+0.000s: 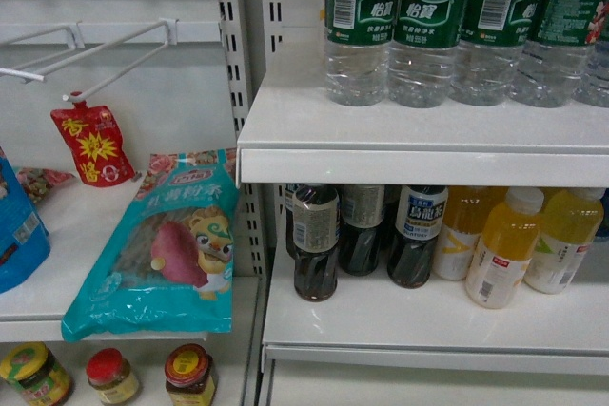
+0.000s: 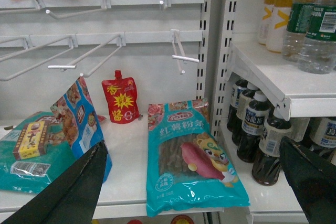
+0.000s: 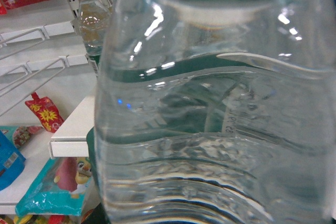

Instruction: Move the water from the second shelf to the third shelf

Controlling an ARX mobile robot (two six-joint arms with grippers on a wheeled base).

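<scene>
A clear ribbed bottle of water (image 3: pixel 210 129) with a dark green label fills the right wrist view, pressed close to the camera. My right gripper is shut on it; only a dark sliver of finger (image 3: pixel 90 215) shows at the bottle's lower left. Neither arm appears in the head view. Several more water bottles (image 1: pixel 426 26) stand in a row on the upper right shelf (image 1: pixel 419 164). My left gripper (image 2: pixel 192 144) hangs open and empty in front of the left shelf bay, above a teal snack bag (image 2: pixel 191 161).
Dark tea bottles (image 1: pixel 316 244) and yellow drink bottles (image 1: pixel 504 249) stand on the shelf (image 1: pixel 400 316) below the water. In the left bay are white wire hooks (image 1: pixel 105 49), a red sauce pouch (image 1: pixel 92 145), a blue bag (image 2: pixel 79 116) and jars (image 1: pixel 187 376) lower down.
</scene>
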